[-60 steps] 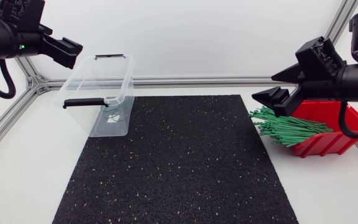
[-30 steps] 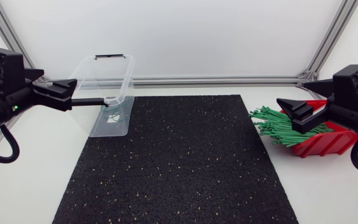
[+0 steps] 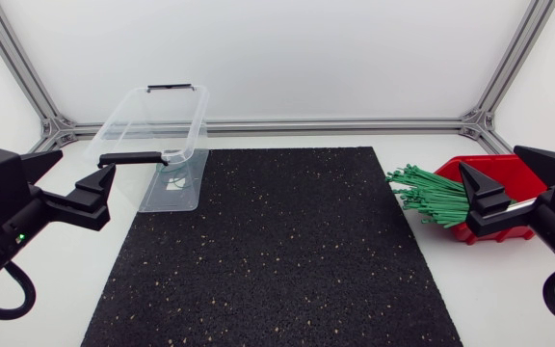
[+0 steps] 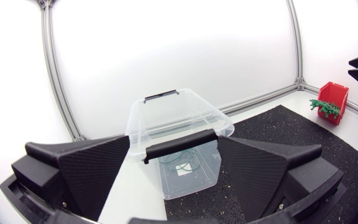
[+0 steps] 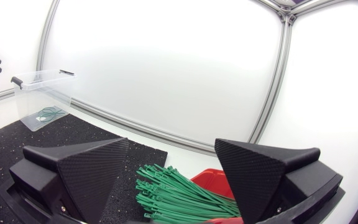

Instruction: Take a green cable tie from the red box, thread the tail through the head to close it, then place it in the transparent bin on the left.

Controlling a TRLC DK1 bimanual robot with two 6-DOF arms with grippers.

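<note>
**Grippers.** The left gripper (image 3: 86, 162) hangs over the white counter (image 3: 66, 294) at the left edge of the black mat (image 3: 277, 251), just beside the near end of the transparent bin (image 3: 123, 123). Its two wedge fingers are spread wide and hold nothing. In the left wrist view, the left gripper (image 4: 173, 140) points at the bin (image 4: 182, 115), and the bin's near black handle (image 4: 180, 144) lies ahead of the gap between the fingers without touching them.

The right gripper (image 3: 492, 160) hangs over the red box (image 3: 509, 172) at the right edge of the mat. Its fingers are also spread wide and grip nothing. In the right wrist view, the right gripper (image 5: 171, 142) sits above the box (image 5: 211, 180), and the cable ties (image 5: 179, 190) lie below and ahead of the open fingers, apart from them.

**Task items.** The green cable ties (image 3: 434, 198) form a loose bundle in the red box. Their ends fan out over the box's left rim towards the mat. No tie is in either gripper.

**Bin.** The transparent bin stands upright at the far left corner of the mat, with one black handle (image 3: 133, 159) at the near end and another (image 3: 171, 88) at the far end. The left wrist view shows a few green looped ties (image 4: 188, 163) on the bin floor.
</note>
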